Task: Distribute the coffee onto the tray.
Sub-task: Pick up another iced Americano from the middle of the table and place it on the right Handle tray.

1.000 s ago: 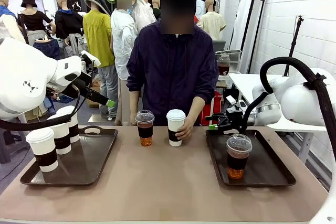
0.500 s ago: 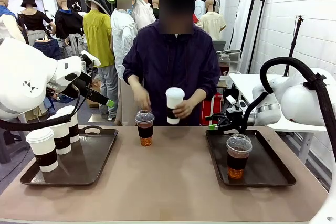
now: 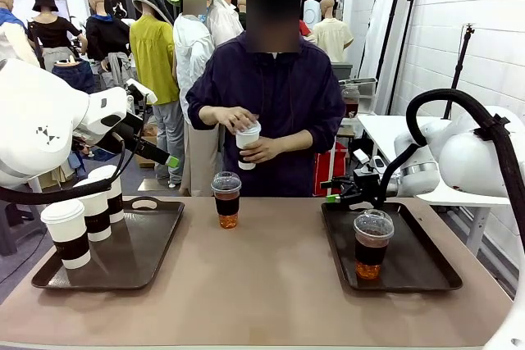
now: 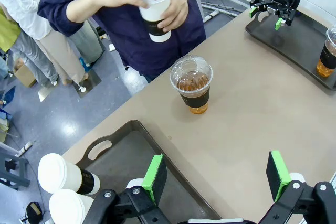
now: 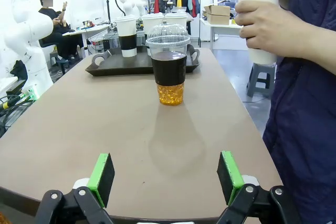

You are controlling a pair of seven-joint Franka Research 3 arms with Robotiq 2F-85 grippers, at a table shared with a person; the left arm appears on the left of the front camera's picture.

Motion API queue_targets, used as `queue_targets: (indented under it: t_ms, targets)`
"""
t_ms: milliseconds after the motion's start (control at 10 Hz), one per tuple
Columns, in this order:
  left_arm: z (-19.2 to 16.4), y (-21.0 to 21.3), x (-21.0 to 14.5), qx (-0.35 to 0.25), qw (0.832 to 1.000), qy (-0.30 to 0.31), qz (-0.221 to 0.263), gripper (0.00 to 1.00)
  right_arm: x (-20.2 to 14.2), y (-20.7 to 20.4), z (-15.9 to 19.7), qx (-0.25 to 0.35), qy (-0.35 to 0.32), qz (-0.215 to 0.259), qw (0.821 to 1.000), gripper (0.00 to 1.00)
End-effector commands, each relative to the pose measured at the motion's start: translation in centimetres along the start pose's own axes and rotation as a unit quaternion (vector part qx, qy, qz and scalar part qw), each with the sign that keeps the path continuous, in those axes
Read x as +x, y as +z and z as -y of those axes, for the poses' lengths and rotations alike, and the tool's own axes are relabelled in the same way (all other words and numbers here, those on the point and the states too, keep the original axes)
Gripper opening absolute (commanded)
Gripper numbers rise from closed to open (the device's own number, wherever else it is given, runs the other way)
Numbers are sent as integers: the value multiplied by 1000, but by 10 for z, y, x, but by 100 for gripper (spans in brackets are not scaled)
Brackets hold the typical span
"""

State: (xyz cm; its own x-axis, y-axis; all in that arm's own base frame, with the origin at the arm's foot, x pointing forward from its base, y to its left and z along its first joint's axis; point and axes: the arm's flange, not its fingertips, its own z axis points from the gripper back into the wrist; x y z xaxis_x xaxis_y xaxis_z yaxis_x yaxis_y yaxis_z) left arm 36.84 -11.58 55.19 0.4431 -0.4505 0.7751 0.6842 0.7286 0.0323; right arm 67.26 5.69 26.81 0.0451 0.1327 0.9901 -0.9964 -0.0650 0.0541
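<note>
The person holds a white paper cup (image 3: 245, 146) (image 4: 155, 16) at chest height in both hands, one hand on its lid. A clear dome-lidded cup (image 3: 226, 199) (image 4: 192, 84) (image 5: 168, 70) stands on the table's far middle. Three white cups (image 3: 68, 233) (image 4: 65, 173) stand on the left tray (image 3: 135, 261), and another clear cup (image 3: 371, 245) stands on the right tray (image 3: 414, 264). My left gripper (image 3: 157, 130) (image 4: 215, 174) hovers open above the left tray's far end. My right gripper (image 3: 343, 190) (image 5: 165, 177) is open at the right tray's far left corner, facing the clear cup on the table.
The brown table (image 3: 262, 284) has free room between the two trays. The person stands at the far edge behind the middle cup. A white side table (image 3: 385, 129) stands behind my right arm.
The person lifted the white cup off the table to chest height and brought the other hand onto its lid. Neither arm has moved.
</note>
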Motion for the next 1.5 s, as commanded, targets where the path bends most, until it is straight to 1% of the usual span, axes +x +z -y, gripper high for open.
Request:
queue_targets:
  t_ms: [0,400,1100,1400]
  targets:
    - [-1,0,0,-1,1000,1,0,100,0,-1,1,3,1,2,1000,100]
    - [-1,0,0,-1,1000,1,0,100,0,0,0,0,0,0,1000,100]
    - [-1,0,0,-1,1000,1,0,100,16,-55,-15,-19,-12,26,999,100]
    - [-1,0,0,-1,1000,1,0,100,16,-81,-15,-21,-19,15,999,100]
